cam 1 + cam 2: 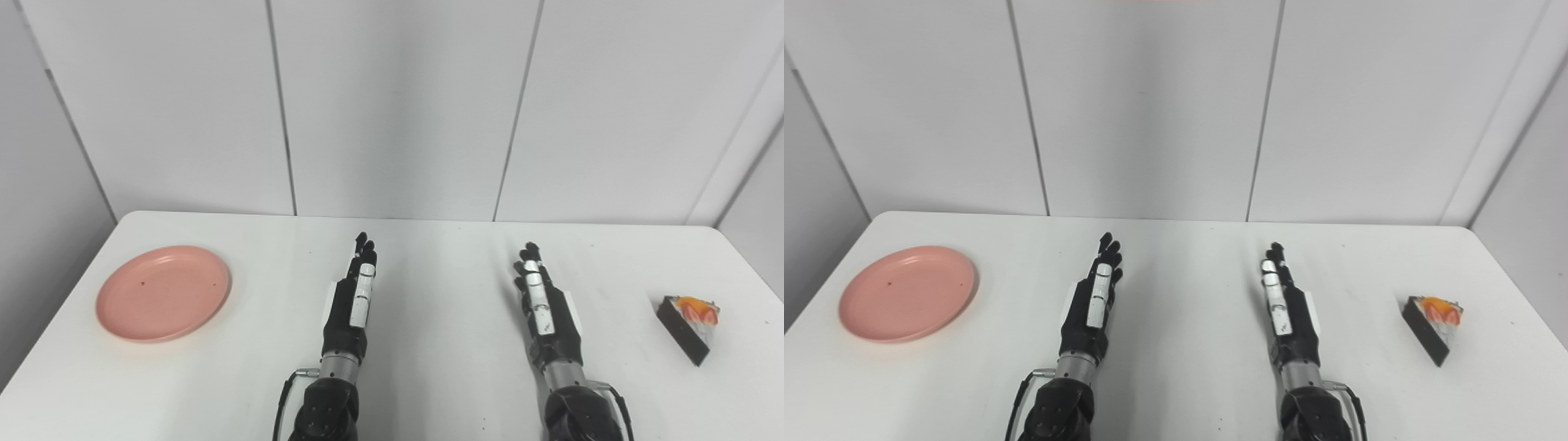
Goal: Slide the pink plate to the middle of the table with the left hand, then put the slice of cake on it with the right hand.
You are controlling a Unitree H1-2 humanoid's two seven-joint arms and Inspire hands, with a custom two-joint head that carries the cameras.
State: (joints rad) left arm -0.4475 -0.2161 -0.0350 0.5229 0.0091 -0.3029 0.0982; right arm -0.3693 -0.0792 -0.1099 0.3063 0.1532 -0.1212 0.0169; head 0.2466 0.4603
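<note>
A pink plate [163, 292] lies empty at the left side of the white table [429, 380]. A slice of cake [689, 326], dark on its side with strawberry and orange on top, sits near the right edge. My left hand [354, 294] rests in the middle, fingers stretched forward, open and holding nothing, well to the right of the plate. My right hand [542, 298] lies parallel to it, also open and empty, some way left of the cake.
Grey wall panels [392, 104] rise right behind the table's far edge. The table's left edge runs close to the plate, and its right edge runs close to the cake.
</note>
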